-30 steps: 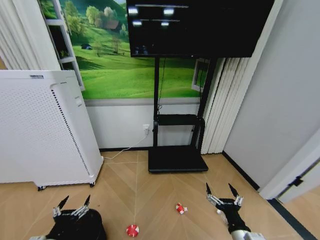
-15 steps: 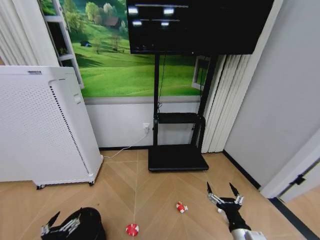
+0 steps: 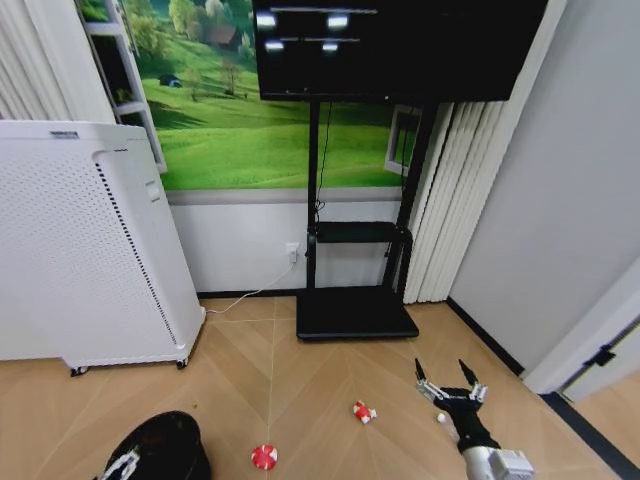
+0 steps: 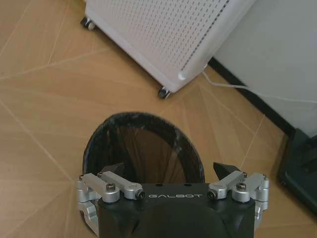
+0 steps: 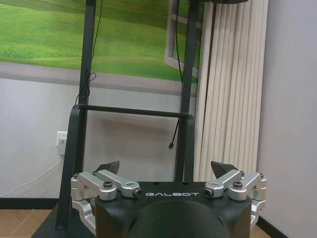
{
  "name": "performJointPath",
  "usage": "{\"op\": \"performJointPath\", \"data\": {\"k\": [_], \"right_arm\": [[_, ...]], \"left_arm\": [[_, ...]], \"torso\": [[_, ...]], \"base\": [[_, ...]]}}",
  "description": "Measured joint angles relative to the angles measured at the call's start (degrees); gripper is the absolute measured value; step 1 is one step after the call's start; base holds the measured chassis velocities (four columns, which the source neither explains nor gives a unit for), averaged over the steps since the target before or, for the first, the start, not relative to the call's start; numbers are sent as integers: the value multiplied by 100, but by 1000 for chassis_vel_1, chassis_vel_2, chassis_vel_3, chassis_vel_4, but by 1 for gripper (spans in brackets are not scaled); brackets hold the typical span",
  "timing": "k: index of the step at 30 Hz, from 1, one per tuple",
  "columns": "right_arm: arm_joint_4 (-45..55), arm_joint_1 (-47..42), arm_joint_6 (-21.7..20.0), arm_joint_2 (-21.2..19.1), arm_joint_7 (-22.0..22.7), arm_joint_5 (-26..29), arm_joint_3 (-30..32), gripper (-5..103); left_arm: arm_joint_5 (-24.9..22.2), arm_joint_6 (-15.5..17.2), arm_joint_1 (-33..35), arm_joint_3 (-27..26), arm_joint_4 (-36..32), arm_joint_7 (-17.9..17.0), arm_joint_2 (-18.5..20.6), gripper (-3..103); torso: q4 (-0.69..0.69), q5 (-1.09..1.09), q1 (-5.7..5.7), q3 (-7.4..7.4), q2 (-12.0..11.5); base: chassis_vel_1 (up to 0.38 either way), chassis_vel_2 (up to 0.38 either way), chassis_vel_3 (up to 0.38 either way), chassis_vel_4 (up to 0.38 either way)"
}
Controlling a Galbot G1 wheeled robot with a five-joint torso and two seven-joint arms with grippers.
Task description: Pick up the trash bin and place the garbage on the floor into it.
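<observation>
1. The trash bin (image 3: 158, 446) stands on the floor (image 3: 300, 400) at the lower left of the head view, just in front of the white appliance (image 3: 85, 245); from the left wrist view its open round mouth (image 4: 143, 148) lies right under the camera.
2. The left tool (image 4: 168, 171) hangs over the bin's near rim, its fingers spread wide, gripping nothing.
3. Two pieces of garbage lie on the floor right of the bin: a crushed red-and-white can (image 3: 264, 457) near it, and a crumpled red-and-white wrapper (image 3: 363, 412) farther right.
4. The right tool (image 3: 451, 384) hovers above the floor right of the wrapper, jaws wide open and empty, pointing toward the black TV stand (image 5: 131, 111).
5. A small pale object (image 3: 441, 417) lies just beside the right tool; what it is cannot be told.
</observation>
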Motion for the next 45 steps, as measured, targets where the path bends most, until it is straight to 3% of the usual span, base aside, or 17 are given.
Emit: {"op": "performJointPath", "data": {"k": [1, 6, 13, 18, 22, 32, 39, 45], "right_arm": [[-38, 44, -12, -4, 11, 18, 6, 100], [-138, 122, -47, 6, 44, 28, 9, 100], [-220, 191, -81, -34, 62, 62, 9, 100], [-312, 220, -87, -69, 70, 101, 38, 100], [-389, 234, -76, -78, 72, 102, 39, 100], [-408, 197, -62, -62, 73, 77, -6, 100], [-309, 35, 1, -39, 67, 9, -3, 100], [-250, -57, 37, -37, 64, -10, 13, 100]], "left_arm": [[-175, 156, 18, -33, -69, -232, -1, 98], [-472, 369, 107, -180, -265, -586, -4, 100], [-752, 454, 139, -259, -166, -933, 10, 100], [-731, 390, 155, -533, 295, -504, 83, 102], [-766, 376, 12, -781, 730, -169, 189, 98], [-790, 439, -549, -746, 1512, 41, 387, 98], [-615, 470, -1218, -344, 2473, 239, 623, 98], [-504, 499, -1564, -190, 2835, 283, 719, 98]], "torso": [[0, 0, -4, -21, -27], [0, 0, -8, -44, -51], [0, 0, -7, -40, -45], [0, -1, -3, -31, -32], [0, -1, 1, -23, -22], [0, -2, 5, -14, -9], [0, -2, 8, -6, 2], [0, -1, 9, -3, 5]], "base": [[0, 0, 0, 0], [0, 0, 0, 0], [0, 0, 0, 0], [0, 0, 0, 0], [0, 0, 0, 0], [0, 0, 0, 0], [0, 0, 0, 0], [0, 0, 0, 0]]}}
